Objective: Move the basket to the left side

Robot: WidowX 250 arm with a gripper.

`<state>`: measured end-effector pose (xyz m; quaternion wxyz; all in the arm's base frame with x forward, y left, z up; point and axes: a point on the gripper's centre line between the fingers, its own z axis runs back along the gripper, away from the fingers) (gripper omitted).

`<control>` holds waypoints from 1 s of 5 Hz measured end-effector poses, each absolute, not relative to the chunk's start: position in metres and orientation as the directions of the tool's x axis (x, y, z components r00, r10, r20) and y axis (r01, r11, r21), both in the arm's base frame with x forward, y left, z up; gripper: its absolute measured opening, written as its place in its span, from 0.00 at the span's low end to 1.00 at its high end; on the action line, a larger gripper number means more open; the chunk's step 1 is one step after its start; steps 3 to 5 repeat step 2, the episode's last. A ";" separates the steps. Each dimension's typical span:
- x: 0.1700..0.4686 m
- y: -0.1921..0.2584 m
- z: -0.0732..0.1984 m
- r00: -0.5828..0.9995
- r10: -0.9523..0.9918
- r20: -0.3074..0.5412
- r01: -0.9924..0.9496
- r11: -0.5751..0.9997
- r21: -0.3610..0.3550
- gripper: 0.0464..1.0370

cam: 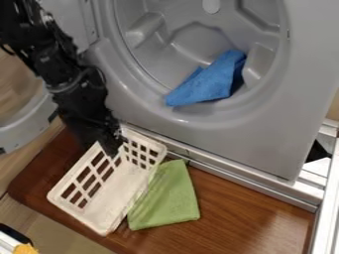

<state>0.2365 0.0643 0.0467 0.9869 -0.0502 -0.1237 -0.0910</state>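
The white plastic basket (126,183) with latticed sides sits tilted across the left part of the brown wooden board (232,213), its pale floor visible. A folded green cloth (173,198) lies against its right side. In the round opening of the grey machine (245,134), a crumpled blue cloth (210,82) rests over the lower lip. The black gripper (111,145) is at the basket's upper left rim, hiding part of it; whether it is wide, narrow or clamped there, I cannot tell. The left edge cuts off a round door (23,131).
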 end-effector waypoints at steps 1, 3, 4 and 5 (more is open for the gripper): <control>0.235 0.059 0.053 0.944 -0.195 0.266 0.222 0.972 -0.073 0.96; 0.237 0.052 0.059 0.925 -0.230 0.304 0.267 0.960 -0.088 0.96; 0.237 0.052 0.059 0.925 -0.230 0.304 0.267 0.960 -0.088 0.96; 0.237 0.052 0.059 0.925 -0.230 0.304 0.267 0.960 -0.088 0.96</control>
